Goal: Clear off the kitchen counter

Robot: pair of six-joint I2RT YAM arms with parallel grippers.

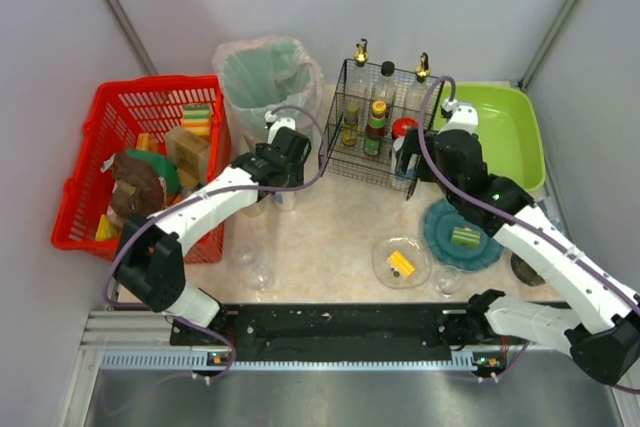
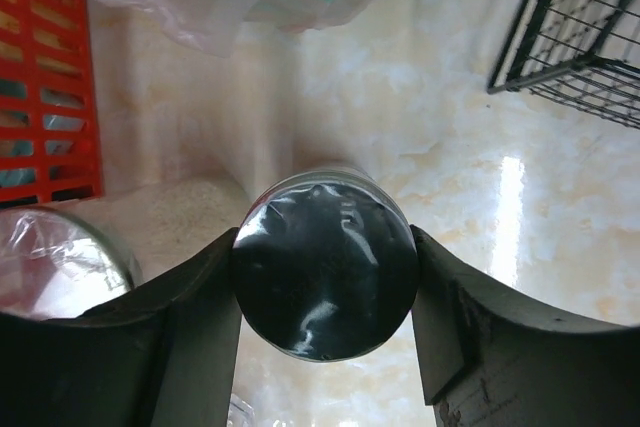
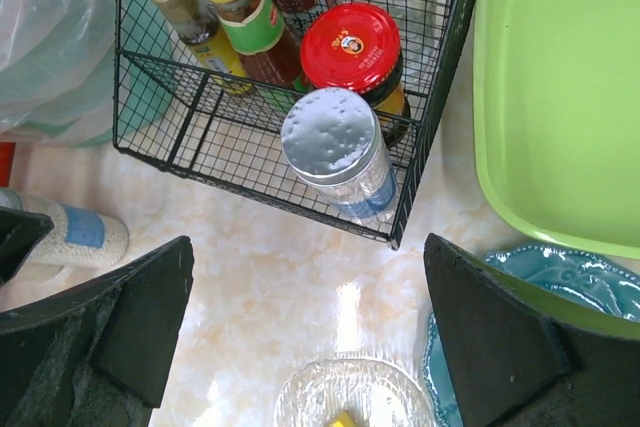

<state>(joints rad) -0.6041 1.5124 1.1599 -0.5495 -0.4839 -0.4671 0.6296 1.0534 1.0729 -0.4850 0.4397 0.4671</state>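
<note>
The kitchen counter (image 1: pixel 330 232) is beige marbled stone. My left gripper (image 1: pixel 283 169) is shut on a jar with a dark shiny lid (image 2: pixel 325 272), beside the bagged bin. The jaws press its sides in the left wrist view, and its pale body with a blue label shows in the right wrist view (image 3: pixel 70 232). My right gripper (image 1: pixel 438 162) is open and empty (image 3: pixel 308 247), above bare counter (image 3: pixel 250 287) just in front of the wire rack (image 3: pixel 290 162). A glass bowl with a yellow piece (image 1: pixel 400 262) and a blue plate with a green piece (image 1: pixel 462 235) lie on the counter.
A red basket (image 1: pixel 140 162) of items stands at the left, a bagged bin (image 1: pixel 265 82) to its right, and a green tub (image 1: pixel 500 132) at the back right. The rack holds bottles and jars. Small clear glasses (image 1: pixel 262 277) (image 1: pixel 448 279) and a dark bowl (image 1: pixel 525 269) stand near the front.
</note>
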